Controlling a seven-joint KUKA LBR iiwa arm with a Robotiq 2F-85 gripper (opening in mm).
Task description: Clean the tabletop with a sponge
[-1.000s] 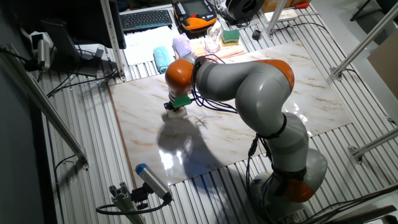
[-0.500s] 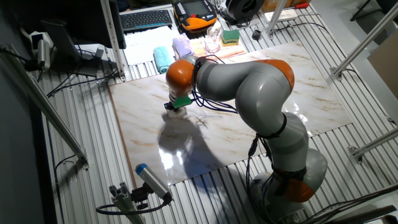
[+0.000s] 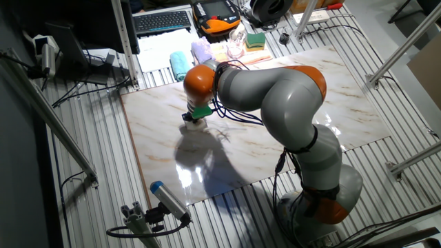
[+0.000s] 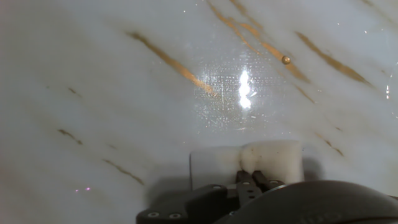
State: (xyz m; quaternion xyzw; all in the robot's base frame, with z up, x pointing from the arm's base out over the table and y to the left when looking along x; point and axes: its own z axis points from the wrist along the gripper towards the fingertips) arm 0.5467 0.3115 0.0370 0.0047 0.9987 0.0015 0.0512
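You are looking at a glossy white marble-look surface with tan-brown veins, lying on a ribbed grey metal bench. The grey arm with orange joints is bending over its left part, and the fingers are pinching the sponge, a small cream block with soft rounded corners, and holding it down against the marble. In the fixed view the sponge is showing as a pale lump under the wrist, just below a green band. A bright lamp glare is shining on the marble just beyond the sponge in the hand view, and a small round golden bead is sitting farther off on a vein. At the far edge of the marble a folded teal cloth and a green-and-yellow sponge are lying.
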